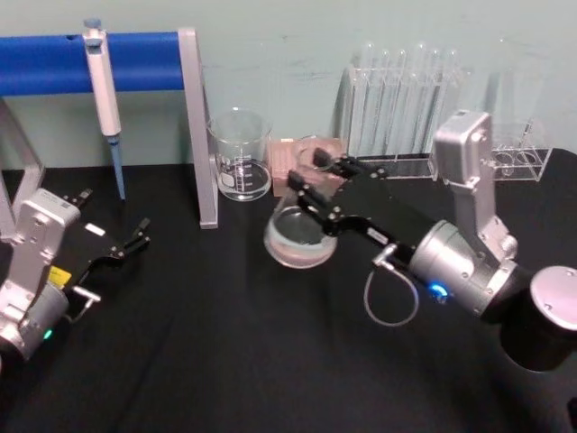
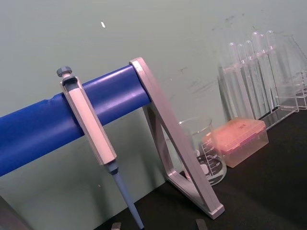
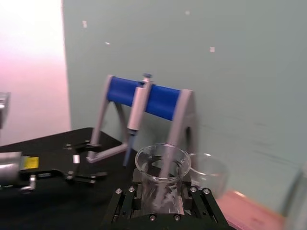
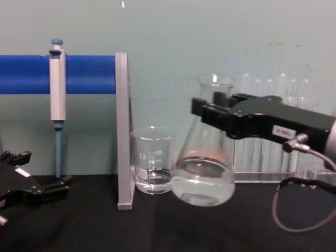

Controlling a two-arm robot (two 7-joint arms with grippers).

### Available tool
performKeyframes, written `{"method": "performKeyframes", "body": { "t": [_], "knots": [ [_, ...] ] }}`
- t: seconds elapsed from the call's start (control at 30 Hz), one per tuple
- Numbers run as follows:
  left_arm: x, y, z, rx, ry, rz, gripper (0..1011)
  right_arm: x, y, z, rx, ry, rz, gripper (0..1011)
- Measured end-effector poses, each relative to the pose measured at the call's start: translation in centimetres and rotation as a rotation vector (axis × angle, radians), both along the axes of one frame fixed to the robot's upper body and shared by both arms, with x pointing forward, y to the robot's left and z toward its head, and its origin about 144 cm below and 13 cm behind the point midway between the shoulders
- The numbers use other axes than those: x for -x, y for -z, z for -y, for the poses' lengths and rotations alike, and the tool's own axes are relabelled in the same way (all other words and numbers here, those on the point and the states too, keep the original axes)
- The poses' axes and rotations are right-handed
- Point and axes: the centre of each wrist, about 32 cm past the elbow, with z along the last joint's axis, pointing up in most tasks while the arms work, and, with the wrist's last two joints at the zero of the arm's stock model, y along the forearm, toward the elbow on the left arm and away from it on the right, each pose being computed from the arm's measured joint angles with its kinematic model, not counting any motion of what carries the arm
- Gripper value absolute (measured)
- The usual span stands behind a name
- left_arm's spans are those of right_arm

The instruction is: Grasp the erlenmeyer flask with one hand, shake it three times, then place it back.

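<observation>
Near the middle of the black table (image 1: 207, 352), the right gripper (image 1: 311, 179) is clamped on the narrow neck of the erlenmeyer flask (image 1: 296, 236), with one finger on either side of the glass. The flask is tilted: its flared rim leans toward the far right and its wide base swings nearer and left. In the chest view the base appears to hang just clear of the tabletop, right of the beaker (image 1: 242, 162) and on the near side of the test tubes (image 1: 406, 90). The left gripper (image 1: 131, 244) rests at the near left, its fingers apart and holding nothing.

The grasp looks done and the flask is raised, so I judge the task to be in its shaking stage. One moment cannot show how many of the three shakes are complete. Whatever shakes remain come first. After that the flask must be brought upright, set down on bare table away from the beaker, and released.
</observation>
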Motion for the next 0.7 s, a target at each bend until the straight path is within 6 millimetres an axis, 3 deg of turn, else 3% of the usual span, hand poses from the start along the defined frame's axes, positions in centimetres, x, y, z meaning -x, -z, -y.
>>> {"method": "performKeyframes", "body": {
  "t": [0.7],
  "knots": [
    [0.00,0.00,0.00,0.000,0.000,0.000,1001,-0.29,0.02,-0.97,-0.001,-0.070,-0.009,457]
  ]
}}
